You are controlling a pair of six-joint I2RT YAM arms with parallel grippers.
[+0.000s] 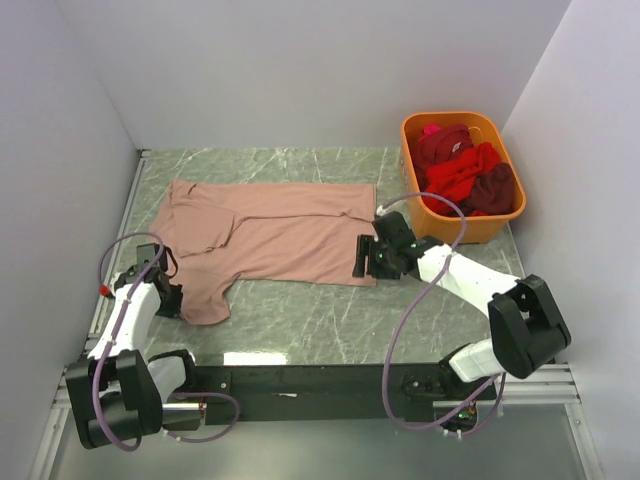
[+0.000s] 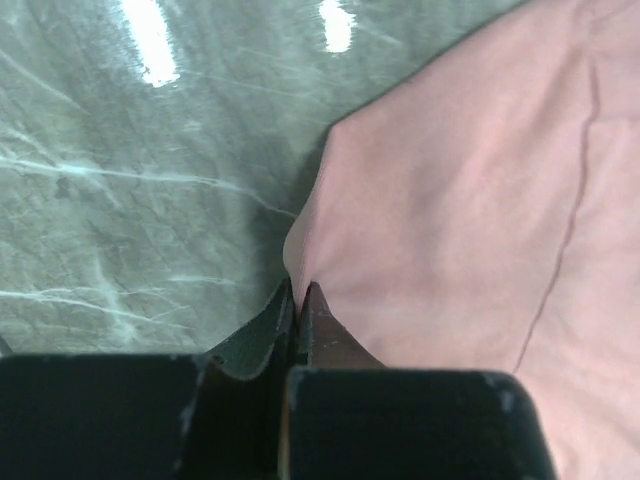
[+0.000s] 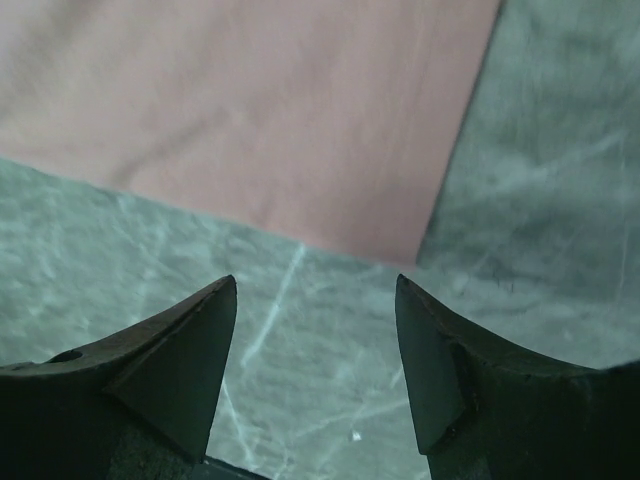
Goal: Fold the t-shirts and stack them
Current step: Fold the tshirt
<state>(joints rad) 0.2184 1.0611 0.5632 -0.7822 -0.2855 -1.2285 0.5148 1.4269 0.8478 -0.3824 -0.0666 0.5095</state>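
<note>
The large salmon-pink t-shirt (image 1: 270, 232) lies spread on the green marble table, collar end to the left. My left gripper (image 1: 178, 293) is shut on the edge of its near-left sleeve; the left wrist view shows the pinched pink cloth (image 2: 450, 220) at my closed fingertips (image 2: 298, 290). My right gripper (image 1: 362, 257) is open and empty, hovering just off the shirt's near-right hem corner (image 3: 400, 240); its fingers (image 3: 190, 350) frame bare table. Red, maroon and magenta t-shirts (image 1: 465, 172) lie bunched in the basket.
The orange plastic basket (image 1: 487, 229) stands at the back right corner against the right wall. White walls close in the table on left, back and right. Bare marble table (image 1: 310, 320) lies between the shirt and the arms' bases.
</note>
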